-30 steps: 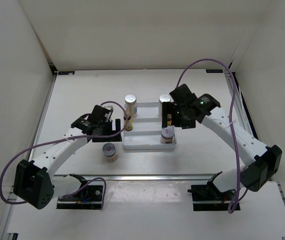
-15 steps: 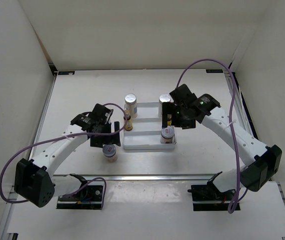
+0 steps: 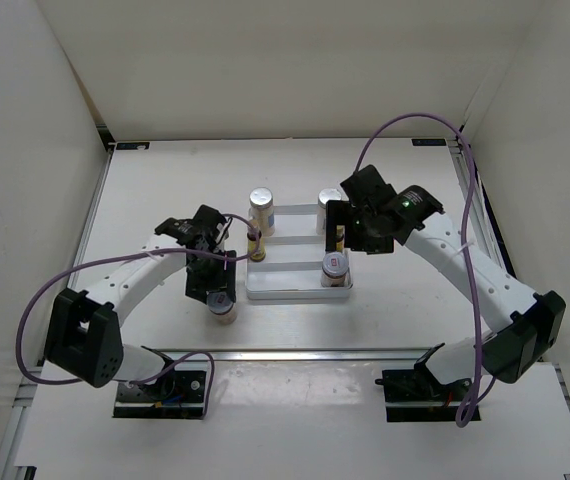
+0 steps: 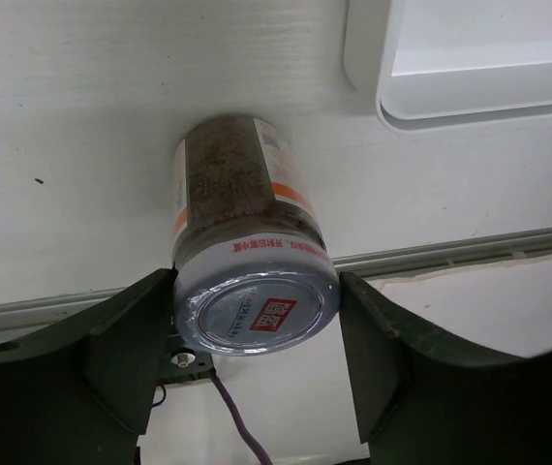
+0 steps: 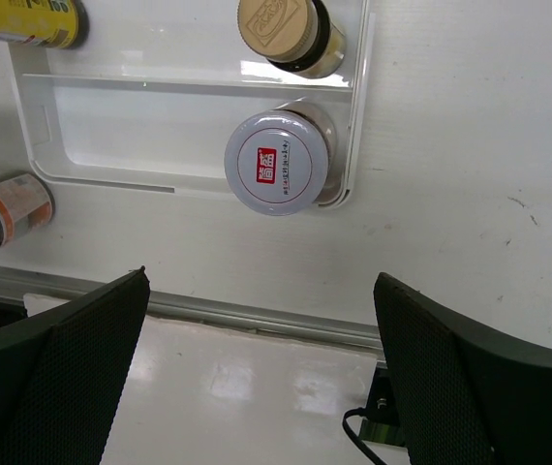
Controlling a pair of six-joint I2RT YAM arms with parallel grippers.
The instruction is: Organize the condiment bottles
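The left gripper (image 4: 257, 295) had its jaws pressed against both sides of the lid of a squat jar (image 4: 237, 194), which stood on the table (image 4: 63, 145) just off the near-left corner of the tray (image 4: 364, 48); I judged the pickup to be in hand. The next move called for lifting it into the tray's near row beside the other jar (image 5: 279, 162), over which the right gripper (image 5: 261, 320) hung with its jaws spread wide.
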